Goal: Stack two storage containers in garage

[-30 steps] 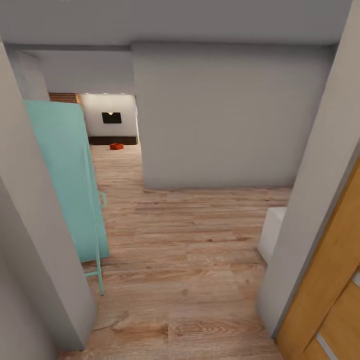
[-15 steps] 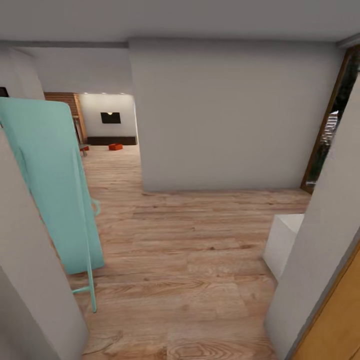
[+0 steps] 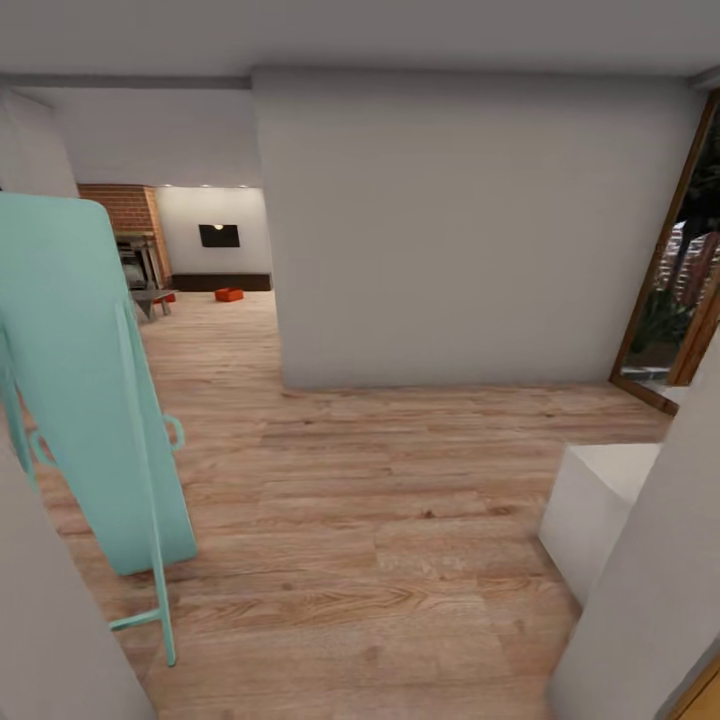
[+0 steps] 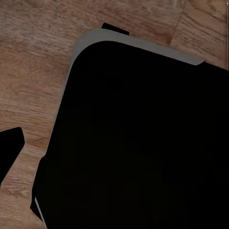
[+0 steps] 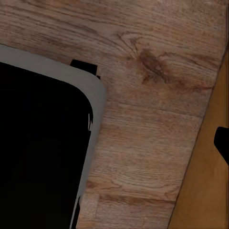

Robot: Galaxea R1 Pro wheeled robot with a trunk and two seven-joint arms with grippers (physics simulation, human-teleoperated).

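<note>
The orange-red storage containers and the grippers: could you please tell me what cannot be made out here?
- Head view: one orange-red plastic bin far down the wood plank floor, too small for detail.
- Second bin: a red speck beside the brick fireplace, unconfirmable.
- Wrist views: dark robot body fills much; gripper states unreadable.

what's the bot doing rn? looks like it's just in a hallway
In transit, carrying nothing that shows. The head view looks across a wood floor in a hallway, past a teal stand on its left and a white wall ahead. Through the opening beyond, one orange-red container sits on the floor far off, near a brick fireplace. Both wrist views look down at planks and a dark body part; claw states cannot be told.
</note>
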